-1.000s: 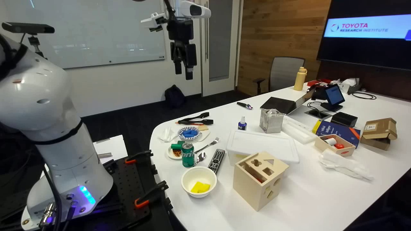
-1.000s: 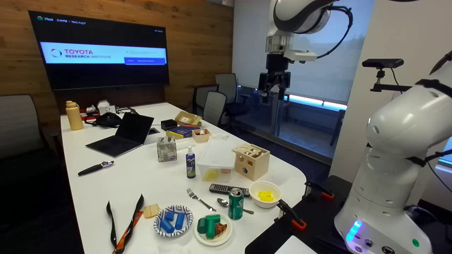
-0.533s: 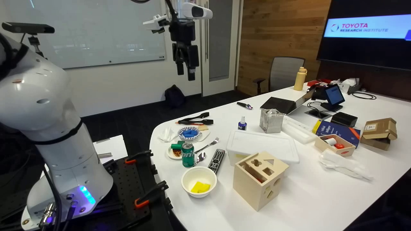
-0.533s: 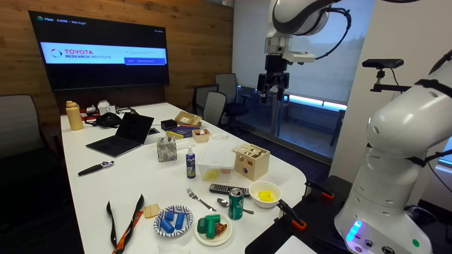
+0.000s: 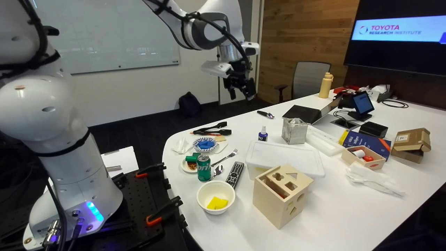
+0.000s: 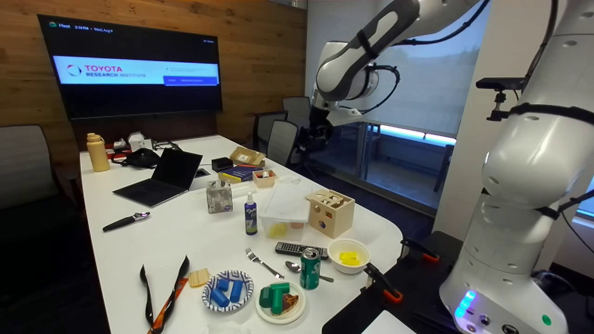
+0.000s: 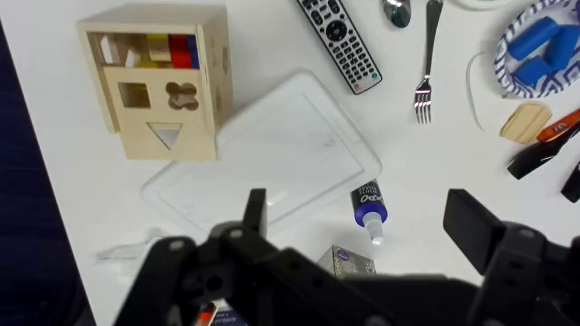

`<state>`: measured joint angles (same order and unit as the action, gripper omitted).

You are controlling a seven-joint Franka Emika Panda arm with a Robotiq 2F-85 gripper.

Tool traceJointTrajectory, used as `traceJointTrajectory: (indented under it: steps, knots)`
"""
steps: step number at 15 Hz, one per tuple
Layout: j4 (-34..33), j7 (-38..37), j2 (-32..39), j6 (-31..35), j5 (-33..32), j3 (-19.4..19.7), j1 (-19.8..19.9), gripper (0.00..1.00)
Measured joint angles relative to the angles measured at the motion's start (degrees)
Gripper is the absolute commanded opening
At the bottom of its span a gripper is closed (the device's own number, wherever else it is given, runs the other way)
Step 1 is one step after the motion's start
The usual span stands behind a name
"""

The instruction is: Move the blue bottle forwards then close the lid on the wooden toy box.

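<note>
The blue bottle (image 5: 263, 135) stands upright on the table beside the clear plastic container; it also shows in an exterior view (image 6: 250, 215) and in the wrist view (image 7: 369, 203), its white nozzle up. The wooden toy box (image 5: 273, 205) stands on the container's other side, also in an exterior view (image 6: 341, 222). Its lid (image 7: 192, 136) is slid partly off and overhangs one side, leaving a gap with coloured blocks inside. My gripper (image 5: 241, 94) is open and empty, high above the table. In the wrist view the bottle appears between the fingers (image 7: 359, 210), well below them.
The lidded plastic container (image 6: 285, 208) sits between bottle and box. A tissue box (image 5: 294, 131) stands near the bottle. A remote (image 5: 235, 173), yellow-block bowl (image 5: 216, 190), green can (image 6: 310, 269), fork (image 6: 264, 264), tongs (image 6: 169, 292) and laptop (image 6: 160, 181) lie around.
The arm has extended out over the table. The gripper moved right and slightly down in an exterior view, left and down in an exterior view, and tilted. The bottle, box and lid have not moved.
</note>
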<state>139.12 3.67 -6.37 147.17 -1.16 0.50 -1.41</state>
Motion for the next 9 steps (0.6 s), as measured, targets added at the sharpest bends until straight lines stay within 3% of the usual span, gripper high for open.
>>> traceJointTrajectory:
  steps: [4, 9]
  knots:
    - [-10.72, 1.9, 15.79, 7.21, -0.29, -0.88, -0.09, 1.0]
    - [-28.37, 2.41, 34.43, 9.2, -0.4, -2.52, -0.06, 1.0]
